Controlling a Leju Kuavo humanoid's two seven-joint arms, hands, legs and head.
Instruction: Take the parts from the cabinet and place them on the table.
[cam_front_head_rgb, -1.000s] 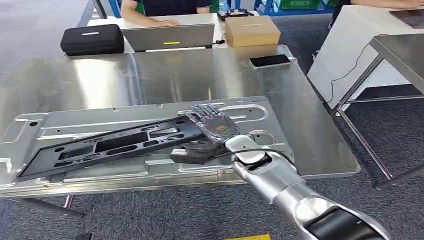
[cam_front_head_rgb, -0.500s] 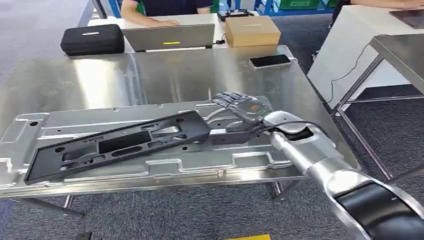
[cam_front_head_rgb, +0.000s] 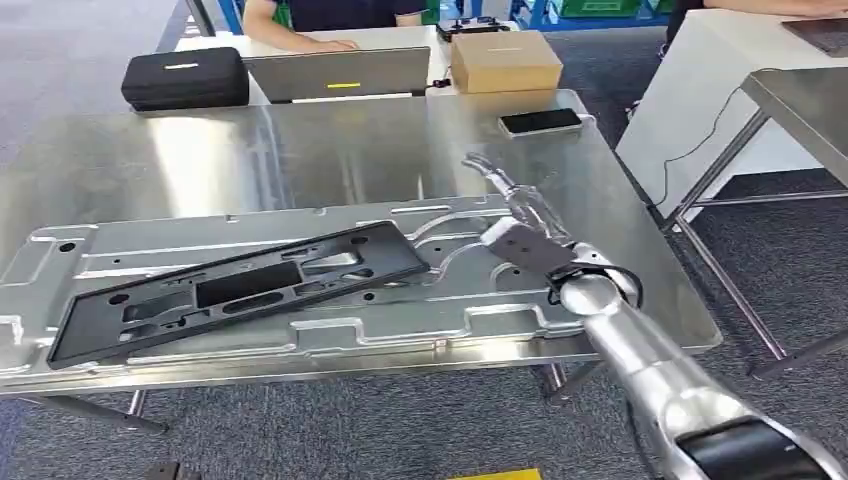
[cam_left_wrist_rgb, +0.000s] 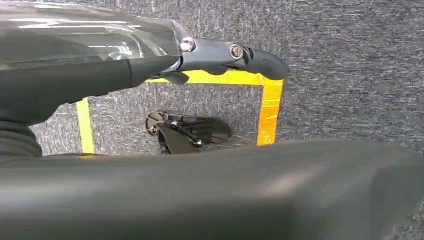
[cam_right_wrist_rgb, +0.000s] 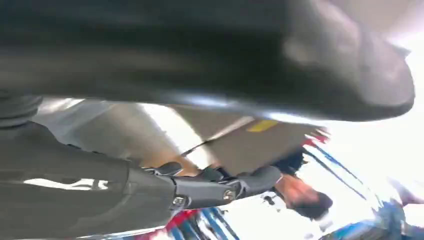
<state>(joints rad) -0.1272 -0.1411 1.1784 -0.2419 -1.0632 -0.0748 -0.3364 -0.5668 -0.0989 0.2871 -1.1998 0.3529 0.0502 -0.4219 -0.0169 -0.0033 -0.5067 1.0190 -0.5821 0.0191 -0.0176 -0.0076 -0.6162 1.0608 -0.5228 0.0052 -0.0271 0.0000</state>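
- Black frame part (cam_front_head_rgb: 235, 287) at centre left of the head view, flat on the stamped metal panel (cam_front_head_rgb: 480, 318) atop the steel table (cam_front_head_rgb: 300, 140).
- Long axis from lower left up to upper right, near end toward the right hand (cam_front_head_rgb: 515, 225).
- Right hand just right of that end, apart, fingers extended, holding nothing.
- Left hand (cam_left_wrist_rgb: 220, 55) low over carpet, empty, far less near.

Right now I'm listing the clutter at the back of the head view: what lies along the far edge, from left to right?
Black case → laptop → cardboard box → phone.
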